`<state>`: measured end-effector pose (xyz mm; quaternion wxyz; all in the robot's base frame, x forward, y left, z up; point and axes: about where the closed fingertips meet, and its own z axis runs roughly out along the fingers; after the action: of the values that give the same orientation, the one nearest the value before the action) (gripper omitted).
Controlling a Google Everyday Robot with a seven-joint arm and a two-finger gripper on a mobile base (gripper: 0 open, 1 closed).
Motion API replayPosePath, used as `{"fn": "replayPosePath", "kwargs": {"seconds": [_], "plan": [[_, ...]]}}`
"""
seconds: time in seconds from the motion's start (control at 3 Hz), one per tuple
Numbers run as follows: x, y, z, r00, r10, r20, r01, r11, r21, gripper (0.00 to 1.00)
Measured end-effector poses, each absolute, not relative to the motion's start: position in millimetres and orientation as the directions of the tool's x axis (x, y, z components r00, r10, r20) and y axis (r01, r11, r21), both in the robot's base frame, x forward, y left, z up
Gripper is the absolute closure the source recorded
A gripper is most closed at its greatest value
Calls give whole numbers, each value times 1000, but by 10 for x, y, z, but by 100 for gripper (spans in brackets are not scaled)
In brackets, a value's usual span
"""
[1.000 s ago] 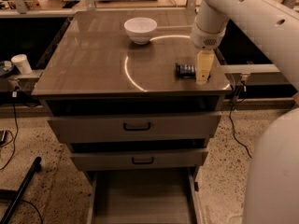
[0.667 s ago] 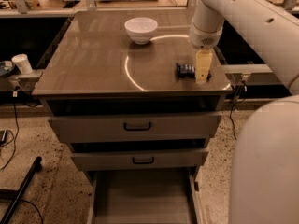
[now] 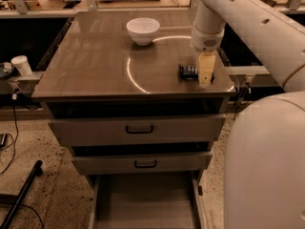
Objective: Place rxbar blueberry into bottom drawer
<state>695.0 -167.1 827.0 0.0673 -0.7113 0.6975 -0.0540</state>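
Note:
The rxbar blueberry (image 3: 187, 71) lies flat on the cabinet top near its right front corner, a small dark bar. My gripper (image 3: 205, 76) hangs straight down from the white arm and sits at the bar's right end, hiding that end. The bottom drawer (image 3: 143, 202) is pulled out below the cabinet, and its flat grey floor shows with nothing on it.
A white bowl (image 3: 143, 30) stands at the back middle of the cabinet top (image 3: 95, 66). Two upper drawers with black handles (image 3: 139, 129) are slightly pulled out. My white arm body (image 3: 267, 166) fills the lower right. A white cup (image 3: 21, 65) sits at the left.
The gripper has stayed at the bar's right end, dropping slightly. The white arm body at the lower right has swung further into view.

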Motion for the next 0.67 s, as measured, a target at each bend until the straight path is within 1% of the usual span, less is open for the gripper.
{"fn": "replayPosePath", "kwargs": {"seconds": [0.33,0.67], "plan": [[6950,-1671,8270,21,-1000,-17,-985,-18,-171,16],[6950,-1671,8270,21,-1000,-17,-985,-18,-171,39]]}}
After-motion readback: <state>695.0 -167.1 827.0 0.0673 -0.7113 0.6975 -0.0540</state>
